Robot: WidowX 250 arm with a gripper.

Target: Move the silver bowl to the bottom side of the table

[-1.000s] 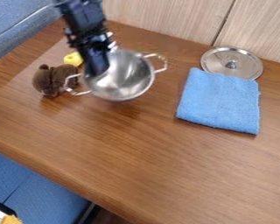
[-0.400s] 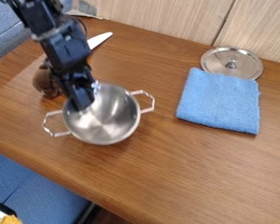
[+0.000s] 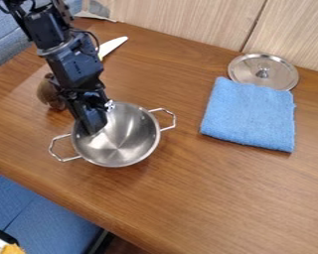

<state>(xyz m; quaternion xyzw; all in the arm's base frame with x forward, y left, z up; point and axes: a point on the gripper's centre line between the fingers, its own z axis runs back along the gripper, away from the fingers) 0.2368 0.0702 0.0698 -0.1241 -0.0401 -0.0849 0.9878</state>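
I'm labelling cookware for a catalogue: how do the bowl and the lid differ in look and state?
The bowl is deep and hollow; the lid is a shallow disc. The bowl has two side handles, the lid one central knob. The tool reaches into the bowl, while the lid sits beside the cloth. Both are round and silver.

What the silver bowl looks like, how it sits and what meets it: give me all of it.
The silver bowl is round, shiny and metallic-looking, with thin loop handles at its left and right. Its open side faces up, showing a smooth, reflective inside. It is in the left half of the view, over the wooden table, left of and lower than the blue cloth. The gripper reaches over its upper-left rim into it. Whether its base touches the table is unclear.
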